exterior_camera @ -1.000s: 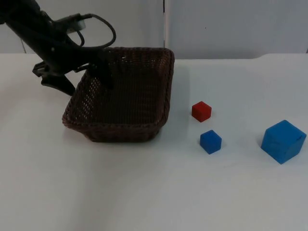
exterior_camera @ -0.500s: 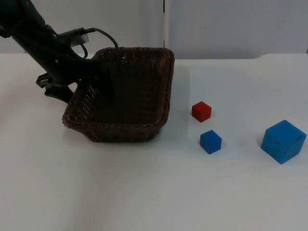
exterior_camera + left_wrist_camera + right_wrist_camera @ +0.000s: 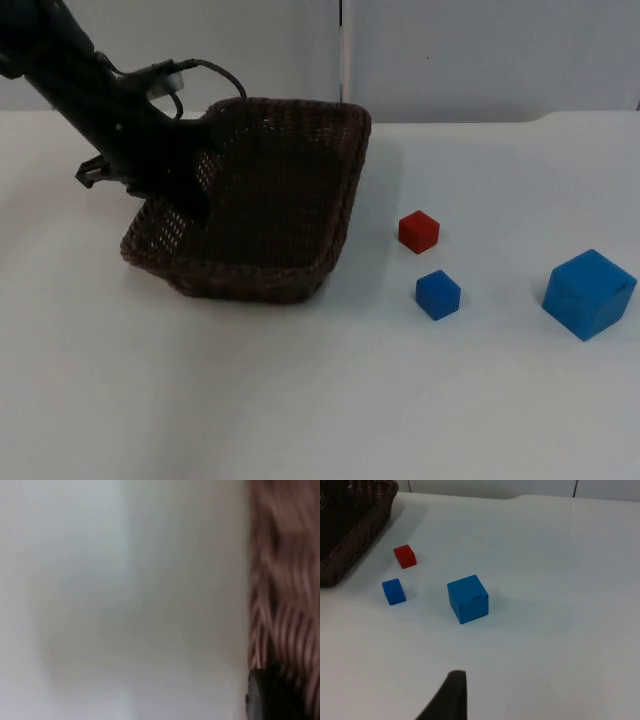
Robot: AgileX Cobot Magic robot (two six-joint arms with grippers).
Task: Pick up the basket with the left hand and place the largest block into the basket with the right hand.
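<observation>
Top view: we found the left gripper (image 3: 185, 185) in the upper left of the frame, clamped on the left rim of the woven basket (image 3: 270, 200), one finger inside the wall and one outside. The basket sat tilted on the white tabletop (image 3: 320, 400), its gripped side lifted, in our judgement. Right of it lay three blocks: one small red block (image 3: 418, 231), one small blue block (image 3: 438, 294) just below it, and one large blue block (image 3: 588, 294) at the far right, well apart from the basket.

Left wrist view: we made out blurred wicker of the basket (image 3: 280, 590) beside bare tabletop, with a dark fingertip against the weave.

Right wrist view: the large blue block (image 3: 467, 599) lay near the middle, both small blocks and a basket corner beyond it. The right arm waited; we could not tell the state of the right gripper.

Risk, as we judged it: an edge grip on a pliant rim could let the basket swing or slip during lifting. One basket, three blocks counted.
</observation>
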